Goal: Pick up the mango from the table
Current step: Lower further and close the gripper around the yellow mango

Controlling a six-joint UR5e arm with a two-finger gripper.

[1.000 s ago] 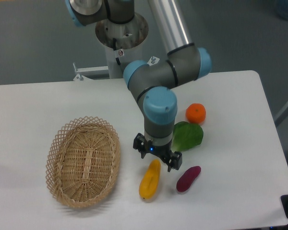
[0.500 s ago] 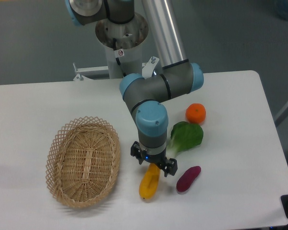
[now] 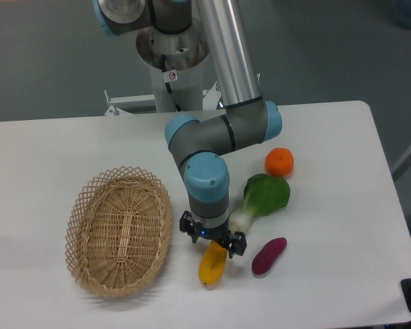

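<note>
Yellow-orange, smooth and elongated, the mango (image 3: 212,264) lies on the white table (image 3: 48,301), just right of the woven wicker basket (image 3: 120,229). Spread wide, the black two-finger gripper (image 3: 213,241) straddles its far end; its long axis runs near-left to far-right.

Basket (image 3: 120,232), tangerine (image 3: 279,162), bok choy (image 3: 262,199), tuber (image 3: 268,256)

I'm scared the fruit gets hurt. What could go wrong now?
The tool sits over one end of the mango, not its middle, so the fruit might tip or slip when lifted. The purple tuber and the bok choy lie close by, so a finger might bump them.
</note>
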